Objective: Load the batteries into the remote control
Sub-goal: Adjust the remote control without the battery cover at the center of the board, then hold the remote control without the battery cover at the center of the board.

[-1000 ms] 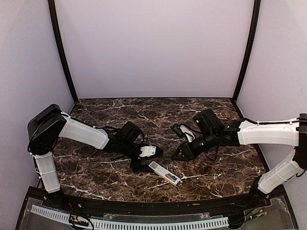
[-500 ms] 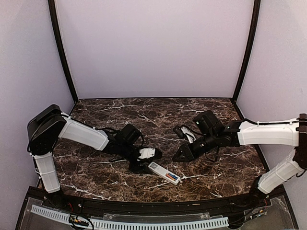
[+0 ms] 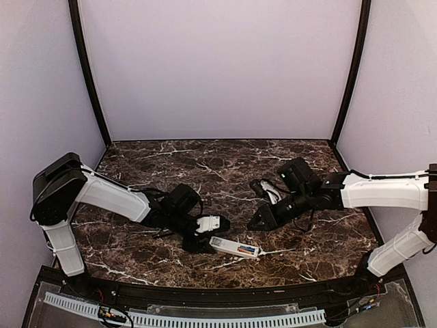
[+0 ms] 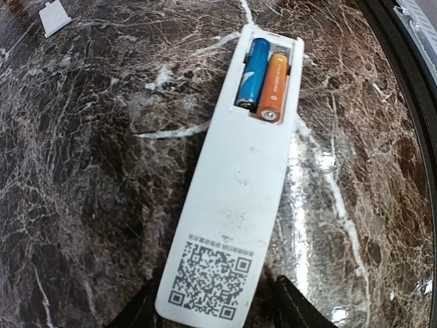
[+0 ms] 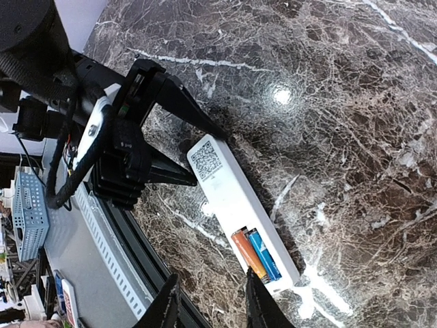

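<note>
The white remote control (image 3: pixel 229 245) lies back up near the table's front edge, code sticker toward the left arm. The blue battery (image 4: pixel 255 72) and the orange battery (image 4: pixel 273 87) sit side by side in its open compartment. My left gripper (image 3: pixel 203 239) is open and low on the table. Its fingers (image 4: pixel 292 309) stand on either side of the remote's sticker end (image 4: pixel 208 283). My right gripper (image 3: pixel 258 222) is open and empty, held above the remote's (image 5: pixel 229 188) battery end, its fingertips (image 5: pixel 256 301) well above the orange battery (image 5: pixel 247 254).
A small pale-grey cover (image 4: pixel 54 15) lies on the marble beyond the remote. The black raised table rim (image 3: pixel 218 290) runs just in front of the remote, and it also shows in the left wrist view (image 4: pixel 403 61). Purple walls close off the back and sides.
The remote has turned from a diagonal to lie nearly level along the front edge. My left gripper has moved down toward its sticker end. The right gripper has barely moved.
</note>
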Tool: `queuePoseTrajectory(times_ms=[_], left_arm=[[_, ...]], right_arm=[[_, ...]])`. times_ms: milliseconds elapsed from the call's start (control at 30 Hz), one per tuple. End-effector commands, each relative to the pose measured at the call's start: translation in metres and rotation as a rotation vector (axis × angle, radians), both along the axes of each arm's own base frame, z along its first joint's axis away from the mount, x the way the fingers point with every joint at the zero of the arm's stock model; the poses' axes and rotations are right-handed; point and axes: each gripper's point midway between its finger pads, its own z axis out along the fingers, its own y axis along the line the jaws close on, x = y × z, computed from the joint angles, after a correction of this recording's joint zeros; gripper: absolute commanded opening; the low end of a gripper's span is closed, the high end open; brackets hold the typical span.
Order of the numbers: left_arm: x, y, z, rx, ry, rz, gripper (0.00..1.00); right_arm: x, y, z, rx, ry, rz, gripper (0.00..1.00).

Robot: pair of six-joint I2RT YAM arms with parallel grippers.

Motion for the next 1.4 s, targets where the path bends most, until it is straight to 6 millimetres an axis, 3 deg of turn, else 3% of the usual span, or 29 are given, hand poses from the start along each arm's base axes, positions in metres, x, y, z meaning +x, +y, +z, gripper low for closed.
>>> queuePoseTrajectory(times_ms=[0, 267, 433, 667, 1067, 1367], left_arm=[[-0.017, 0.003, 0.002, 0.011, 0.037, 0.043, 0.54], [-0.027, 0.003, 0.008, -0.008, 0.074, 0.123, 0.58], [-0.03, 0.004, 0.008, -0.009, 0.087, 0.162, 0.58], [-0.026, 0.005, 0.006, -0.02, 0.067, 0.212, 0.58], [-0.017, 0.003, 0.004, -0.025, 0.0, 0.203, 0.63], [-0.021, -0.004, 0.0, -0.031, 0.02, 0.156, 0.64]], right_arm=[[-0.003, -0.008, -0.006, -0.032, 0.044, -0.047, 0.3], [-0.021, -0.004, -0.016, -0.06, 0.196, -0.083, 0.25], [-0.02, 0.0, -0.023, -0.109, 0.203, -0.085, 0.18], [-0.025, 0.031, -0.018, -0.036, 0.24, 0.029, 0.0], [-0.026, 0.054, -0.037, -0.056, 0.295, 0.096, 0.0], [-0.028, 0.048, -0.057, -0.114, 0.324, 0.084, 0.0]])
